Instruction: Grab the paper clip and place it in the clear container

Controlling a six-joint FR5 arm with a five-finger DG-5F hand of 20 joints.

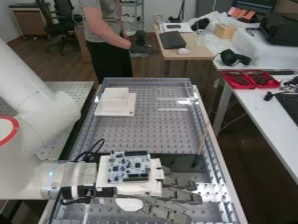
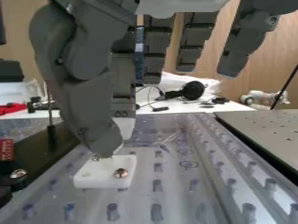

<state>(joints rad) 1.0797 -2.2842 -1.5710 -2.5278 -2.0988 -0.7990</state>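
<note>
Reading the high view from left to right, we have the arm coming in over the table's left edge, with a narrow dark gap between it and the neighbouring perforated table. The stepped white block stands toward the far end, well apart from the hand, with bare surface between. Nearer us, the circuit board rides on the back of the robot hand. Its fingers reach toward the table's right side, long and loosely open, and we make out nothing held. In the wrist view the thumb hangs close over a low white mount; we cannot tell whether they touch. We cannot tell where the paper clip lies, nor pick out the clear container with certainty against the see-through surface and its glare. We judge the work to be at the grasp, with thumb and index finger together low at the white mount. This move calls for keeping thumb and fingers low over the clip and pinching lightly, since so thin a thing could skid or slip flat beneath the tips. Beyond the fingers, a dark strip and a thin upright rod narrow the way, and farther right runs the raised rim. The roomier path seems to us to be up and toward the far middle, with the fingers lifted before any sideways travel.
</note>
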